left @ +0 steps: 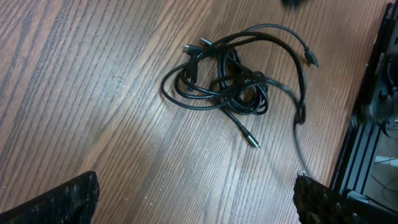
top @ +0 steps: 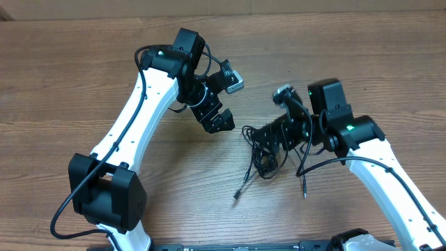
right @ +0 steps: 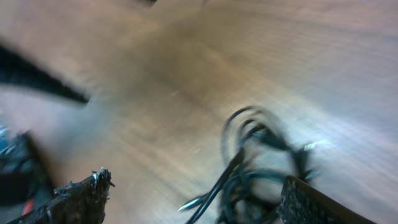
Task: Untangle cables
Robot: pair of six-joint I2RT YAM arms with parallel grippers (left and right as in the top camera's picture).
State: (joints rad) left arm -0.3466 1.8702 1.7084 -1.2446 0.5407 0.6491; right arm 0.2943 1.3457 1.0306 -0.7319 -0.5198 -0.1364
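Plainly, the cables (left: 239, 87) lie just beneath the right gripper (right: 196, 202), its jaws spread, while the left gripper (top: 216, 120), likewise spread, hangs farther off to their left.

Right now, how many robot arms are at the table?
2. The left arm reaches in from lower left; the right arm from lower right, ending over the cables.

Perhaps a lab: robot arms (top: 146, 97), wooden table (top: 63, 77)
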